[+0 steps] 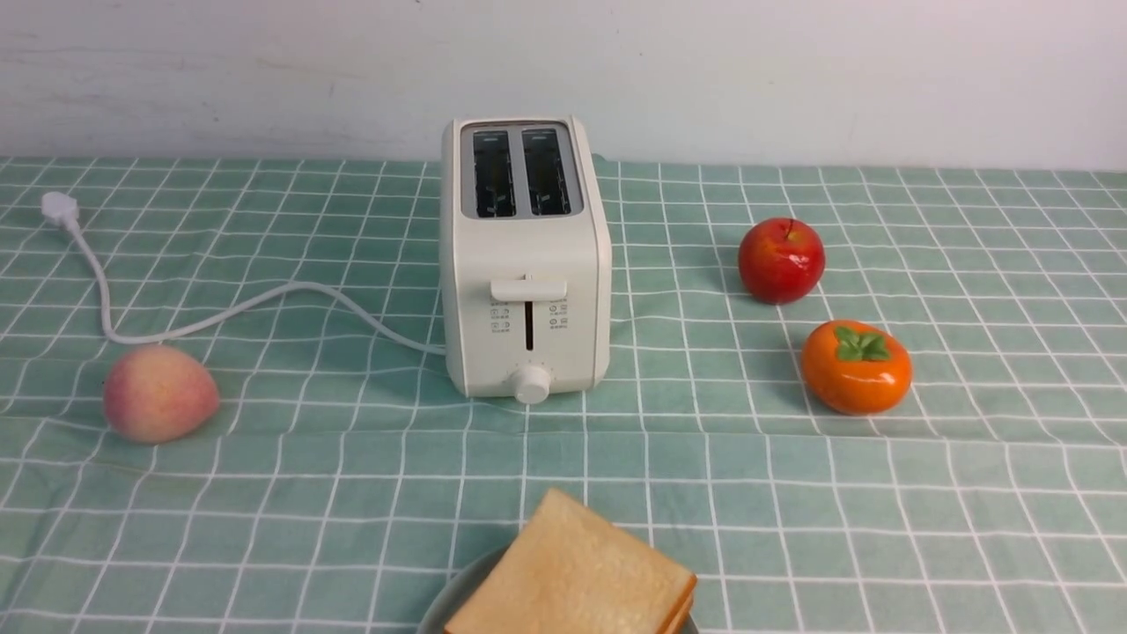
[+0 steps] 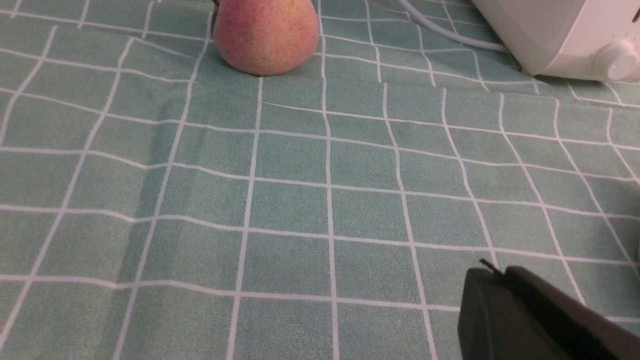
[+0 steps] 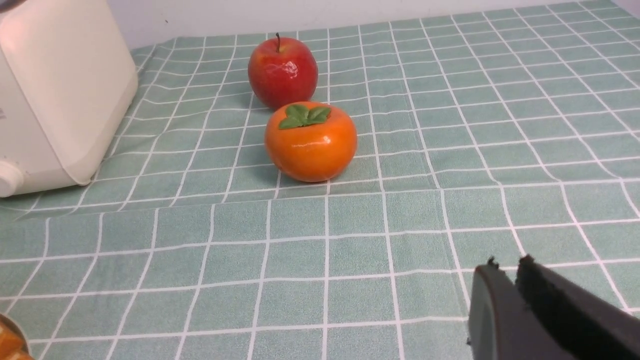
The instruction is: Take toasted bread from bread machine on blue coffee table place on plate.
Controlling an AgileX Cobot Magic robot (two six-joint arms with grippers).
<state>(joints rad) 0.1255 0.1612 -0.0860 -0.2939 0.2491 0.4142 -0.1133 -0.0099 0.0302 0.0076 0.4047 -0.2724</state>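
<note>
While both slots of the cream-white boxy bread machine (image 1: 526,260) look dark and empty at the centre of the front view, the toasted bread (image 1: 572,579), two thick golden-tan square slices stacked one on the other, lies on the round pale blue-green plate (image 1: 453,597) at the bottom centre of the frame. The white cord (image 1: 220,313) runs to the left over the teal-green checked surface (image 1: 352,458). A pink-yellow peach (image 1: 158,393) sits at the left; a red apple (image 1: 781,261) and an orange persimmon (image 1: 856,366) sit at the right. Only one dark corner of the left tool (image 2: 530,315) and of the right tool (image 3: 540,315) shows in each wrist view, but both are nearly shut.
</note>
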